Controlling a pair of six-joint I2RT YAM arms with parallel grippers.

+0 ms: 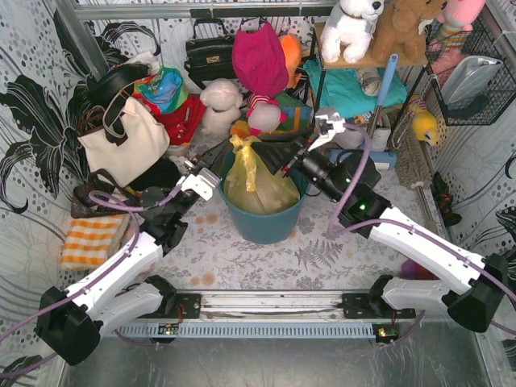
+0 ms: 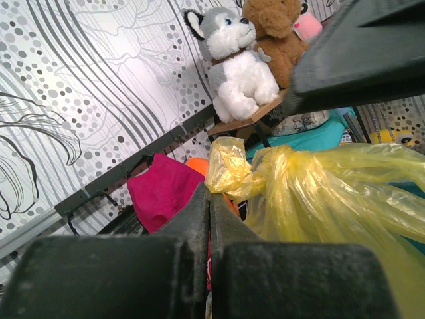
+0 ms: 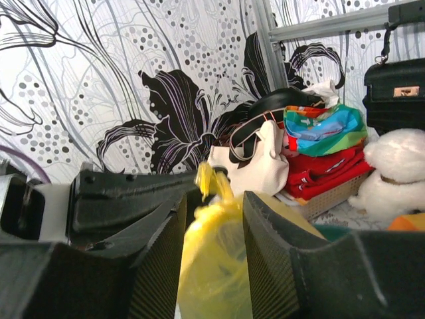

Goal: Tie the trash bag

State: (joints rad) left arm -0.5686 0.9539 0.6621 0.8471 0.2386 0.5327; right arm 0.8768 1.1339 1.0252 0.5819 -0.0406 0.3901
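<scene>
1. Find the trash bag (image 1: 258,189) mid-table, a little nearer the far edge than the near one, stuffed into the teal bin (image 1: 262,222) and bulging above its rim. Handle strips (image 1: 244,153) gathered up into a bunched neck, seemingly knotted or close to it.
2. Note the right gripper (image 3: 214,199), angled in from the right edge's side: fingers spread apart, straddling the yellow neck, plastic filling the gap but not visibly clamped.
3. Note the left gripper (image 2: 210,193), angled in from the left edge's side: fingers pressed flat together, tips right at a yellow lobe of one strip. Impossible to say whether pinching any film.
4. Judged as mid-tie, probably needing a firm pull to cinch the knot.
5. Beware tearing: thin film stretched between two opposed pulls, likely to rip at the neck.
6. Beware a slip: slick plastic sliding out of a weak pinch and loosening the loop.
7. Beware dragging or tipping the teal bin through a sideways pull; nothing seen holding it down.
8. Mind the clutter: soft toys (image 1: 219,105) along the far edge and the cream tote (image 1: 125,145) toward the far left corner, near enough for a swinging wrist to catch.
</scene>
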